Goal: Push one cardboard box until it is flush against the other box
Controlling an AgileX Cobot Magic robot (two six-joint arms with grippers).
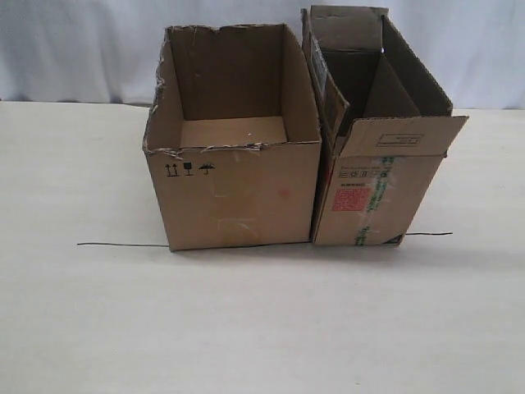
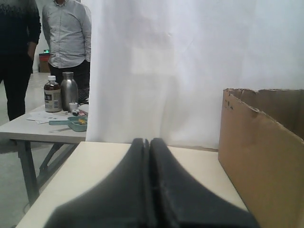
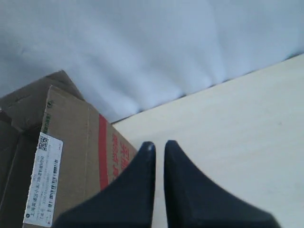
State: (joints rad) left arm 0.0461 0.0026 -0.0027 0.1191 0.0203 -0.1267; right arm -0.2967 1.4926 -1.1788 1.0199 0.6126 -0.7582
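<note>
Standing side by side at centre frame, the cardboard box (image 1: 373, 185) touches the other box (image 1: 238, 193) on a pale table (image 1: 262, 328). Only the left wrist view shows a side table with bottles (image 2: 61, 92). Left gripper (image 2: 148, 145) closed, empty; right gripper (image 3: 159, 147) slightly parted, empty.

Lab-like test space, white curtain (image 2: 180, 71) backdrop, pale table (image 1: 262, 328), onlookers (image 2: 69, 38) beside cluttered side table (image 2: 28, 128)

The narrower brown cardboard box (image 1: 369, 176) carries a red square label on the front's left side, green-printed tape and a red side stripe; the wider plain brown carton (image 1: 238, 193) bears three black handling symbols.
</note>
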